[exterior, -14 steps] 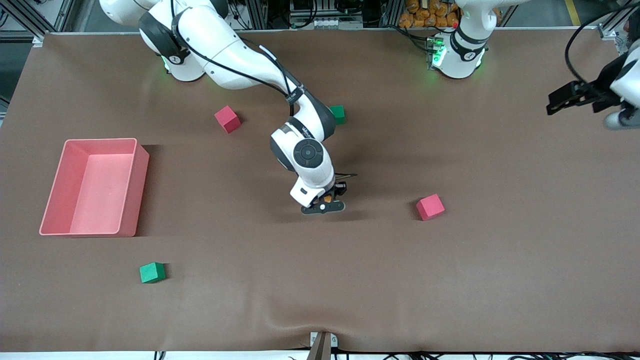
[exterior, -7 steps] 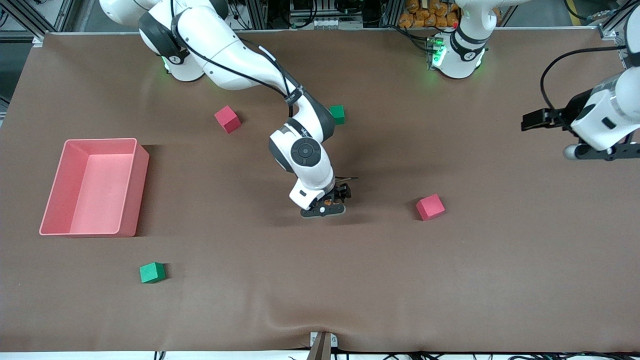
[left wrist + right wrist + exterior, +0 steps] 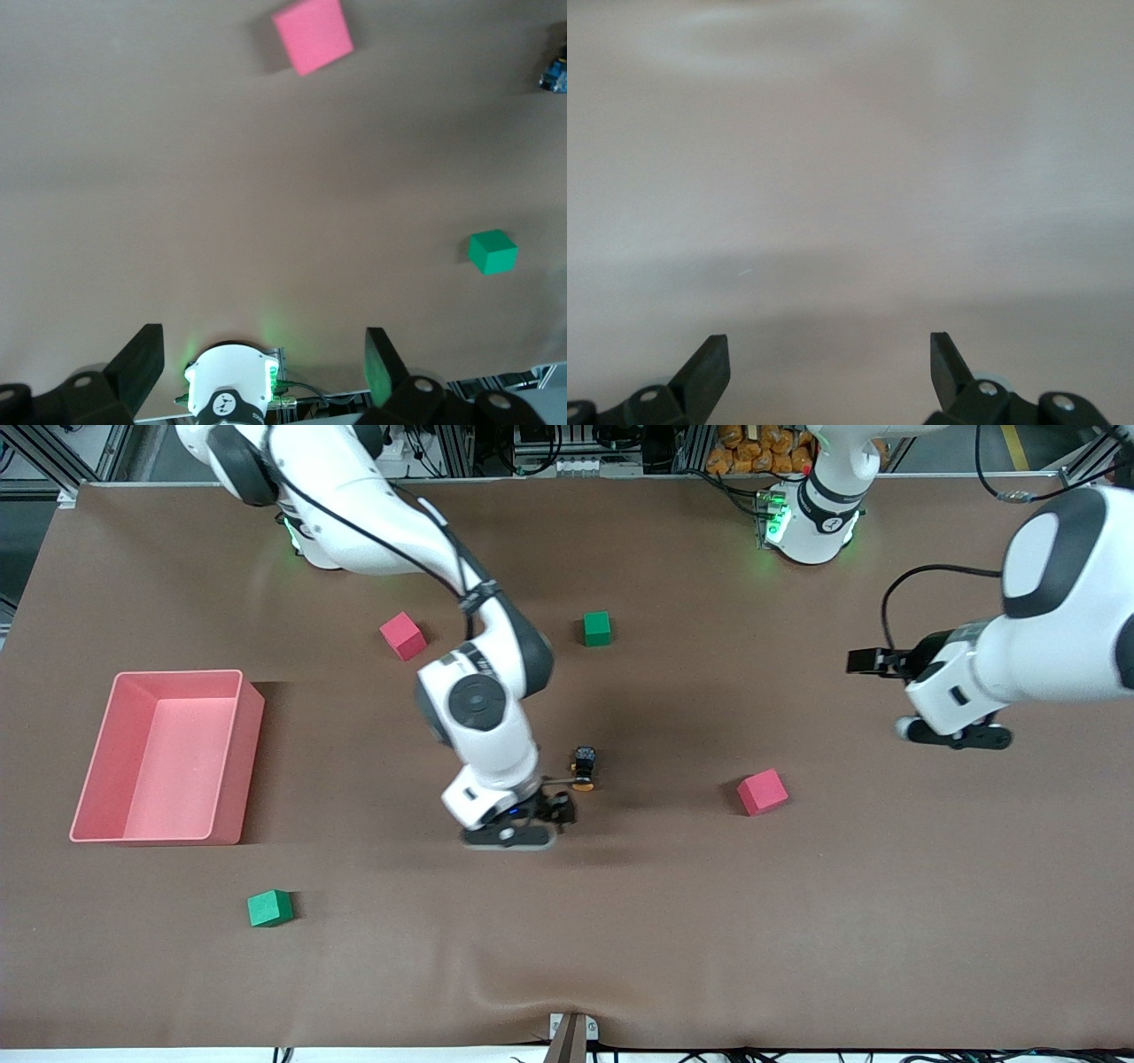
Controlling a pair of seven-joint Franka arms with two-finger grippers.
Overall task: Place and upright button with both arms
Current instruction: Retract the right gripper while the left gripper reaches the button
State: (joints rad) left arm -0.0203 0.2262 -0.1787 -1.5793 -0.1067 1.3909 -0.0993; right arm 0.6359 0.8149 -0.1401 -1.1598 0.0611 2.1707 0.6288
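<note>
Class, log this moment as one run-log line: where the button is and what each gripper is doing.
button: on table, free, lying on its side | right gripper: open, empty, lifted away from button | left gripper: open, empty, over table

button lies on open cloth, bare table all round it | right gripper with fingers spread lifted away from it, nearest obstacle | red cube well apart toward left arm's end | left gripper fingers apart, over bare table, path between unobstructed
</note>
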